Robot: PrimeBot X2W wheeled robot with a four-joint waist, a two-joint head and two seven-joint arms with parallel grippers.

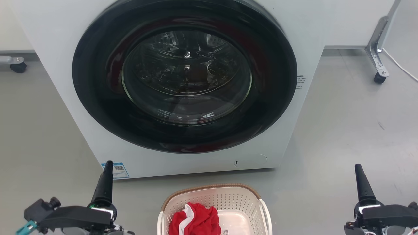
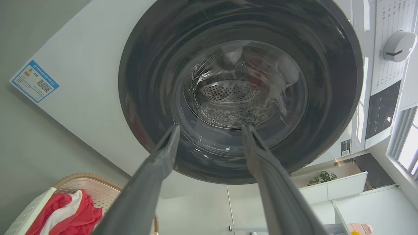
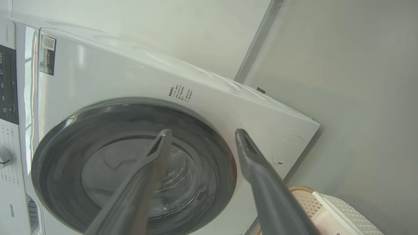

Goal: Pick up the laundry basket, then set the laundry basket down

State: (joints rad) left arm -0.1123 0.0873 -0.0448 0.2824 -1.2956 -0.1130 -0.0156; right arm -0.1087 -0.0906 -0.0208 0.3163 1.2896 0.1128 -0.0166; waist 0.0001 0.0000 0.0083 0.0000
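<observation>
Left gripper [image 2: 211,128] and right gripper [image 3: 204,131], each with fingers spread and empty, sit at the head view's lower corners, with the laundry basket [image 1: 225,199] at bottom centre on the floor [image 1: 343,130] below the washing machine [image 1: 49,49], holding a red garment [image 1: 196,220].

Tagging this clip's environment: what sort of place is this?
Likely a laundry corner in a lab or test room: a front-loading washing machine on a grey floor, a laundry basket holding red cloth, and a wheeled metal frame.
</observation>
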